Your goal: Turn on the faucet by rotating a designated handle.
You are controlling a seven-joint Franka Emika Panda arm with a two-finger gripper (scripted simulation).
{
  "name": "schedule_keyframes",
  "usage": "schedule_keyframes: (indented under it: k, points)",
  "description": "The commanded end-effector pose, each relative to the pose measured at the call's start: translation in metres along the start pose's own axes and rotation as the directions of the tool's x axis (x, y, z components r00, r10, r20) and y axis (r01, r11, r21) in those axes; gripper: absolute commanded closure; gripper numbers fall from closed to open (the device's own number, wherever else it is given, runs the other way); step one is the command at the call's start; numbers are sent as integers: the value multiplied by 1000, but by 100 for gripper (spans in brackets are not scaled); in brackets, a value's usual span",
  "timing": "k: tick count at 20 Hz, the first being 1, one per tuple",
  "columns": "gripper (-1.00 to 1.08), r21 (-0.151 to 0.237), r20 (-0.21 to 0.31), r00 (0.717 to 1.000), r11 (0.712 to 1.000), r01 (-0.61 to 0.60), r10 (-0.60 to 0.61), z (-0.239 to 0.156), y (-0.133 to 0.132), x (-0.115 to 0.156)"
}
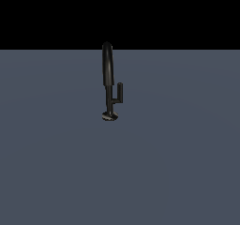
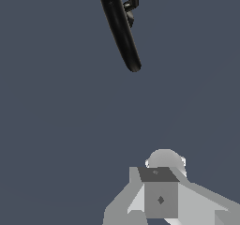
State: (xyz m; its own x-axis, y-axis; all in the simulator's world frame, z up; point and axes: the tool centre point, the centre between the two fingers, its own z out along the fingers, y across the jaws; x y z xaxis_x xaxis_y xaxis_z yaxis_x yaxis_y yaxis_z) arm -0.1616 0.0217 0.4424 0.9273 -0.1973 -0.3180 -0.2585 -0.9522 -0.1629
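One faucet (image 1: 108,78) stands just above the middle of the exterior view, on a flat grey-blue desk (image 1: 178,163) that fills the lower three quarters of the frame under a black band. It is glossy black: a tall narrow arched spout, a thin stem and a small round base disc resting on the desk. The handle (image 1: 120,92) is a short upright peg on a small side arm, just beside the stem on the exterior view's right, and much lower than the top of the spout.

No arm shows in the exterior view. In the wrist view the faucet (image 2: 119,29) runs as a dark slanted bar across the upper middle of the frame, cut off by the top edge; a small dark piece beside it, near the top edge, may be the handle, too small to tell. Grey blocky parts of the claw (image 2: 161,196) fill the lower right, well apart from the faucet. Its fingertips are visible there, but I cannot tell whether it is released or clenched.
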Motion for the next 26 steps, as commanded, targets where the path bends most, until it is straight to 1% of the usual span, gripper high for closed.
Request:
schedule_keyframes:
  k: [1, 8, 14, 20, 26]
  points:
    - [108, 32, 36, 999, 999, -33, 32, 1, -4, 15]
    - [108, 117, 145, 983, 984, -132, 114, 6, -12, 59]
    - [108, 182, 245, 953, 958, -223, 176, 14, -17, 97]
    - [108, 238, 350, 909, 917, -320, 227, 25, -19, 135]
    - [108, 282, 457, 849, 862, -422, 266, 40, -20, 174]
